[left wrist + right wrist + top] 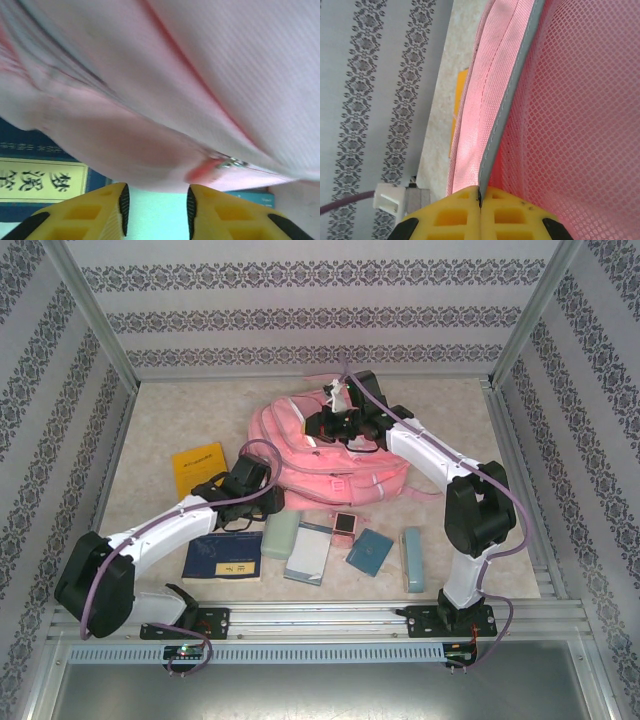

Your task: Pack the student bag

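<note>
On far tabletop [165, 415]: right tool [480, 192] pinches student bag [285, 445] rim; thin fabric may slip, opening collapses. Left tool [156, 202] parted, empty; may snag zipper pull [231, 162].

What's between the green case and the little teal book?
A pale blue notebook and a small pink gadget lie between the green case and the teal book, seen in the top view.
</note>
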Available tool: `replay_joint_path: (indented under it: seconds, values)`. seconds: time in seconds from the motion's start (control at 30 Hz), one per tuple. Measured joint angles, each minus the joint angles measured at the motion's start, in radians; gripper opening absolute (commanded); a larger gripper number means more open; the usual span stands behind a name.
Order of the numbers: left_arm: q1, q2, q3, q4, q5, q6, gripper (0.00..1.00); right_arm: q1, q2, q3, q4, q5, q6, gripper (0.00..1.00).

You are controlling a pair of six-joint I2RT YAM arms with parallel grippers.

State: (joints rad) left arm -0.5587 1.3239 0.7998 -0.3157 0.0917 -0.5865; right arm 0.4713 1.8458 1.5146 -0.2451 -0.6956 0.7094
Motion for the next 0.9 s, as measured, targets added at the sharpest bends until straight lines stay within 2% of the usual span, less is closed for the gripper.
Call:
replay_joint_path:
  seconds: [0.23,0.6,0.7,0.9]
  values:
    - [-0.004,-0.022,-0.04,0.121,0.013,0.039,0.41,-0.007,0.0,-0.006,0.066,-0.04,0.083,0.0]
    - [-0.004,-0.02,-0.04,0.137,-0.067,0.143,0.39,-0.011,0.0,-0.028,0.124,-0.079,0.147,0.0]
    - [-0.004,-0.001,-0.04,0.147,-0.071,0.153,0.34,-0.011,0.0,-0.039,0.148,-0.089,0.174,0.0]
    - [-0.005,0.037,-0.04,0.178,-0.069,0.159,0.17,-0.011,0.0,-0.051,0.185,-0.104,0.216,0.0]
